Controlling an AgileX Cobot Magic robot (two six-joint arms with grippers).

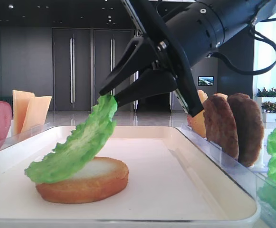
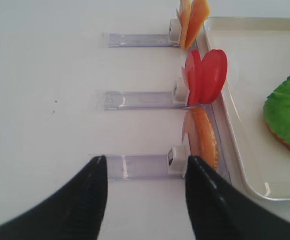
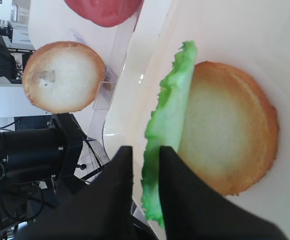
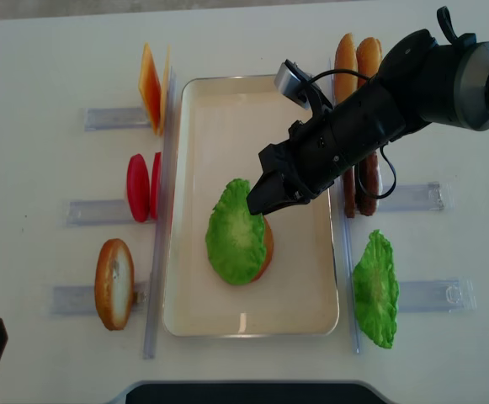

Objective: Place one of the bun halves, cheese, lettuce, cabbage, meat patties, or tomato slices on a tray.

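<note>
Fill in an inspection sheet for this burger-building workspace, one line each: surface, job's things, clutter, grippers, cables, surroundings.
Surface: white table; clear racks either side of the tray.
Job's things: bun half flat in tray; lettuce leaning on it, top edge between the jaws. Cheese, tomato slices, second bun racked left; patties, second lettuce racked right.
Clutter: nothing seen.
Grippers: right gripper slightly parted around the lettuce edge; left gripper open, empty, over the table.
Cables: black cable on right arm.
Surroundings: hall with double doors, plants.
</note>
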